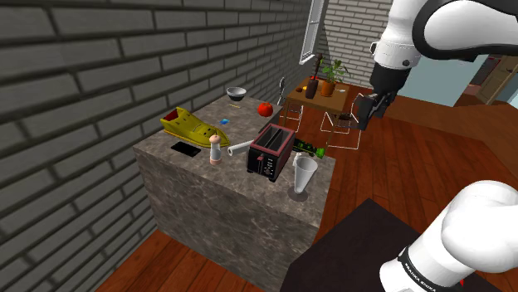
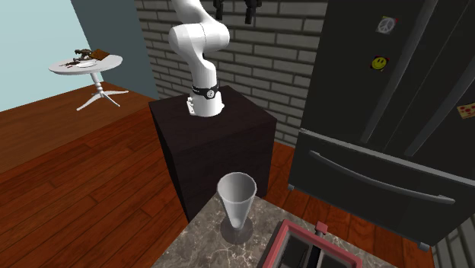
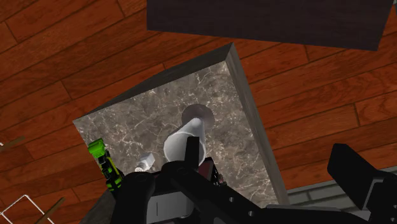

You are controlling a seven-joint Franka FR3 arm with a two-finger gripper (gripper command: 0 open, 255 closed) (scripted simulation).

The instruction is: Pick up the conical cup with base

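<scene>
Big grey brick wall (image 1: 83,83) ran along the back, and reddish wooden plank floor (image 1: 407,174) spread out beneath everything. In the second exterior view a tall black refrigerator (image 2: 396,114) with stickers on its door stood by the bricks.

Then came the grey marbled stone counter block (image 1: 224,199), and just beside its near corner the dark box stand (image 2: 221,145) carried the white arm (image 2: 199,46), which rose straight up from it.

On the counter, a black toaster with red trim (image 1: 271,149) sat close to the stand-side end. A yellow shoe-shaped object with a red opening (image 1: 191,127) lay towards the wall, well apart from the toaster.

And there was the target: the pale grey conical cup on a round base (image 1: 304,174) stood upright, wide mouth up, on the counter corner nearest the stand, just beside the toaster. The wrist view looked down on it from above, with the cup (image 3: 184,143) partly behind one black finger.

The all-black gripper (image 1: 371,112) hung high in the air, well apart from the cup, and up to the right of it in the shoulder view. Its fingers stood apart with nothing between them.

At the counter's far end sat a small red round fruit (image 1: 265,108) and a small grey bowl (image 1: 237,93).
</scene>
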